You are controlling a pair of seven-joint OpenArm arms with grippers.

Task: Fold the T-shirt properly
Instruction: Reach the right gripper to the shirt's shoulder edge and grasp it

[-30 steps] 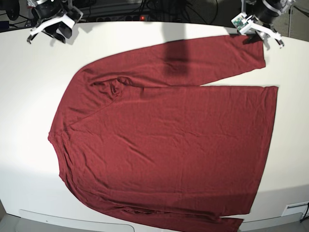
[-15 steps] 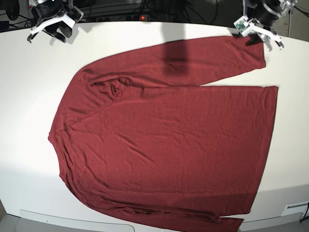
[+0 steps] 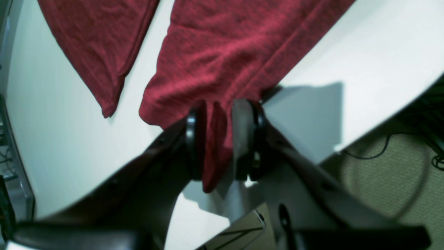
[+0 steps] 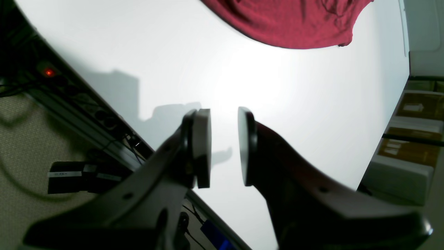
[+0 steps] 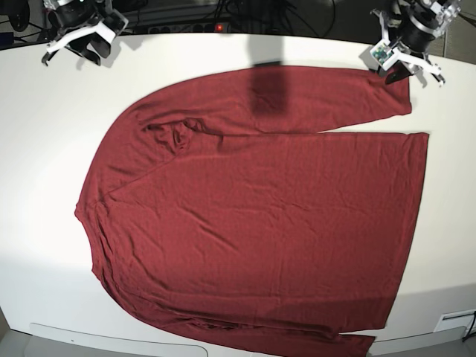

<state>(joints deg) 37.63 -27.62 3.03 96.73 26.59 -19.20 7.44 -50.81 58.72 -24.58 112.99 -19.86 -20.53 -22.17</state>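
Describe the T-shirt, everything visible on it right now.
The T-shirt is dark red, plain thin knit, long-sleeved, spread mostly flat on the white table with light wrinkles and a small bunch near the collar. One sleeve runs along the far edge; the left gripper has that cuff's fabric between its pads. The other sleeve lies at the near edge.

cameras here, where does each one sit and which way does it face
base: overhead, facing down at the table and spread T-shirt; both arms at the far edge.
left wrist: on the left arm, facing its end effector pinching the sleeve cuff.
right wrist: behind the empty right end effector.
All share the T-shirt.
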